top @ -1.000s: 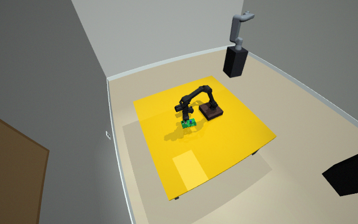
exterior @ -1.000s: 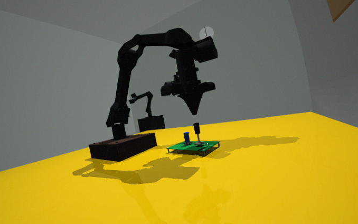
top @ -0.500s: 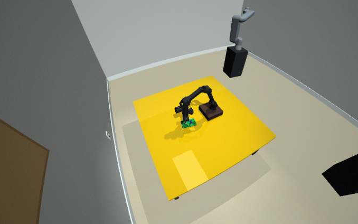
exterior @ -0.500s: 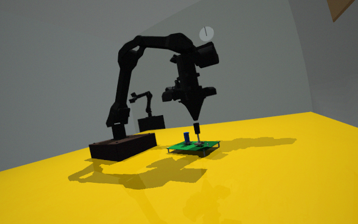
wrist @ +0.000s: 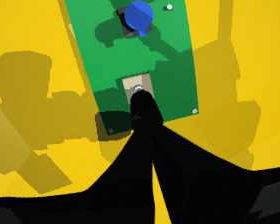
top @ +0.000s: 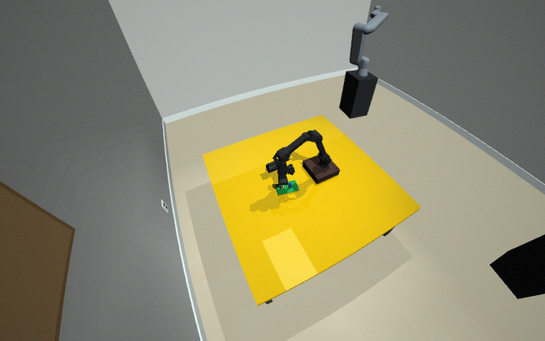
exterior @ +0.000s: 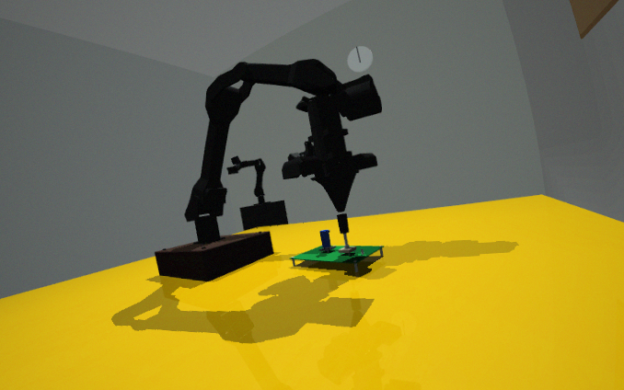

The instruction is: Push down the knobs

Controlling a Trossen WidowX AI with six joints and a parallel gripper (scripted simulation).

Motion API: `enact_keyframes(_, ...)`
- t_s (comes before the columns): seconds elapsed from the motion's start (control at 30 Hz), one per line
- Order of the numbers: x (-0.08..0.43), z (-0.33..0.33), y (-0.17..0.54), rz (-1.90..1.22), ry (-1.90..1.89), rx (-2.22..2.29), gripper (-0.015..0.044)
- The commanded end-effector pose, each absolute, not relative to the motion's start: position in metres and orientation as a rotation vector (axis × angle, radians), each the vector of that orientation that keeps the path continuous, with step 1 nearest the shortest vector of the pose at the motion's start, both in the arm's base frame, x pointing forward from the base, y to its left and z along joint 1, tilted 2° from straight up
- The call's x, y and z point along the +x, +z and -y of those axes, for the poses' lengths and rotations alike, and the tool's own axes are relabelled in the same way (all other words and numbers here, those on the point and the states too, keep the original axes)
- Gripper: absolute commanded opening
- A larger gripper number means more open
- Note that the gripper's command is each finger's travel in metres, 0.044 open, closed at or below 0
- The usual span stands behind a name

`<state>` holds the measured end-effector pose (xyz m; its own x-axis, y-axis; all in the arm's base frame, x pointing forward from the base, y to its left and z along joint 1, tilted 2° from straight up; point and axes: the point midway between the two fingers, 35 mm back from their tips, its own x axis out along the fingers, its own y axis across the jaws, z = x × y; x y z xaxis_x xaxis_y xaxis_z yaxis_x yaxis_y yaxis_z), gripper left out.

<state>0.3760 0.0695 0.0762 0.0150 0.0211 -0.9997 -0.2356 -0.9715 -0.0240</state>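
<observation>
The green board (top: 286,191) (exterior: 307,254) (wrist: 171,55) stands on short legs. A black knob (exterior: 342,223) (wrist: 145,106) stands high on a thin shaft, with bare shaft showing between it and its pale potentiometer (exterior: 347,249) (wrist: 132,81). A blue knob (top: 290,184) (exterior: 325,237) (wrist: 139,16) stands low over its dark potentiometer; any gap beneath it is too small to tell. My gripper (exterior: 340,210) (wrist: 147,128) is shut and empty, pointing down, its tips right at the top of the black knob. Whether they touch it is not clear.
The brown base block (top: 321,170) (exterior: 213,257) of the arm stands on the yellow table (top: 329,228) (exterior: 450,310), beside the board. The blue knob is the nearest upright thing to the black knob. Another arm on a dark pedestal (top: 357,95) (exterior: 263,213) stands beyond the table.
</observation>
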Motion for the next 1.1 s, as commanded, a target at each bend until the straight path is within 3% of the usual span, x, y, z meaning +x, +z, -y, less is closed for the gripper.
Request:
enact_keyframes(0.0,0.3759,-0.0700,0.0745,-0.220,2.074,-2.097,0.0000)
enact_keyframes(1.07,0.3759,-0.0701,0.0711,-0.220,2.074,-2.097,0.0000)
